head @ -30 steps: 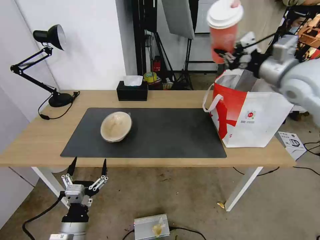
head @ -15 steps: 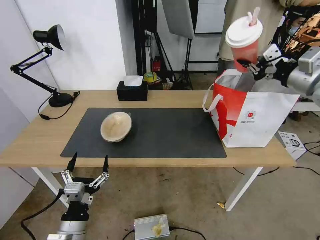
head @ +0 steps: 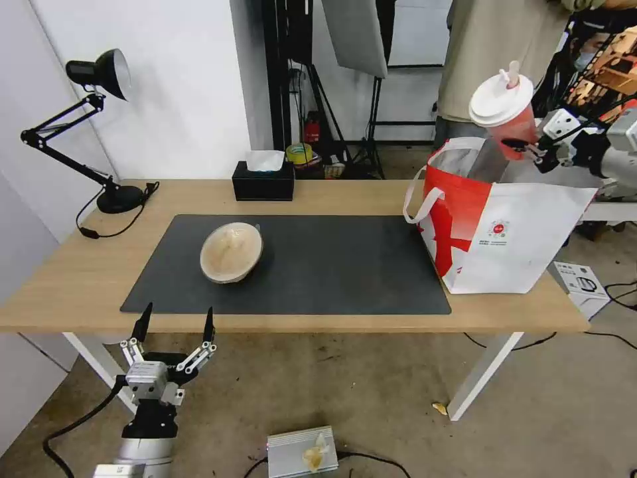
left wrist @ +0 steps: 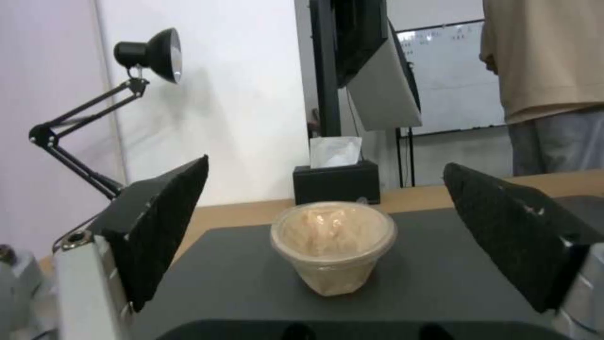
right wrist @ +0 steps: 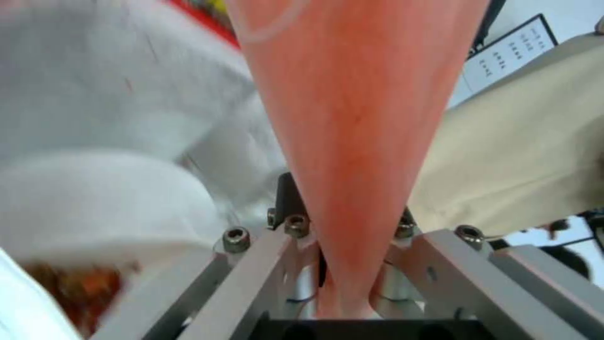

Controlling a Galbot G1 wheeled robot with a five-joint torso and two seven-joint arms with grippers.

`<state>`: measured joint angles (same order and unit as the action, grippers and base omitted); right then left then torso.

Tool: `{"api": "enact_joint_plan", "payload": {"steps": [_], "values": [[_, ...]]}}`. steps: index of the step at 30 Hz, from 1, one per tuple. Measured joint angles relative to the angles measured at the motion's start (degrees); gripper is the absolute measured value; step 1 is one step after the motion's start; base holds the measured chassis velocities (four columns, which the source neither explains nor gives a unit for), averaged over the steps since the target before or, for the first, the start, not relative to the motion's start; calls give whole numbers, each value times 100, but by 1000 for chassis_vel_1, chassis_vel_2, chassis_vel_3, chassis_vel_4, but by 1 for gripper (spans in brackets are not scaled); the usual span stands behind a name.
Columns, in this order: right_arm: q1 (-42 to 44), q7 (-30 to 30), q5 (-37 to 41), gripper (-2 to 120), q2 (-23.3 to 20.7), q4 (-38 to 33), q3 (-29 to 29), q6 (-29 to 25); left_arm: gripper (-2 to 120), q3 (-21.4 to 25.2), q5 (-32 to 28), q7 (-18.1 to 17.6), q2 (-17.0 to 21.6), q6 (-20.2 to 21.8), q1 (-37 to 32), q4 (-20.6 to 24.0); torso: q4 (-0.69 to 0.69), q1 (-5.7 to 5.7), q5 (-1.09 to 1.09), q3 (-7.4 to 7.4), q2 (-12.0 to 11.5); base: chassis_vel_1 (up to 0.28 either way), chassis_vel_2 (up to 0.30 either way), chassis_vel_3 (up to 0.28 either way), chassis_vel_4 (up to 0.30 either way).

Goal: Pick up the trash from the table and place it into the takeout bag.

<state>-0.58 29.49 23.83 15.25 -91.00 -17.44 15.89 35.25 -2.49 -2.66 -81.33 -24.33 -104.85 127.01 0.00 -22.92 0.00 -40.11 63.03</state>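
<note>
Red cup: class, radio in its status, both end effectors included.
Right end effector shut on red cup, above takeout bag mouth. Left end effector open, parked in front of table edge. Beige bowl on mat. Nothing blocking.

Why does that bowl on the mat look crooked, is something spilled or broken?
The beige bowl sits upright on the dark mat, its opening facing up. Nothing looks spilled. The red cup, leaning slightly, is held by the right end effector above the bag.
</note>
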Motion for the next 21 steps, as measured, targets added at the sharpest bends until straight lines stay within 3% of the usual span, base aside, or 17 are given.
{"api": "enact_joint_plan", "payload": {"steps": [7,21], "values": [[-264,431,-696,7,139,276,-98,-47,100,-19,-4,3,-13,-18,53,-113,0,0,0,0,0,0,0,0,0],[-659,731,-1282,7,458,798,-339,-85,100,-1,-118,33,8,-108,116,-305,0,0,0,0,0,0,0,0,0]]}}
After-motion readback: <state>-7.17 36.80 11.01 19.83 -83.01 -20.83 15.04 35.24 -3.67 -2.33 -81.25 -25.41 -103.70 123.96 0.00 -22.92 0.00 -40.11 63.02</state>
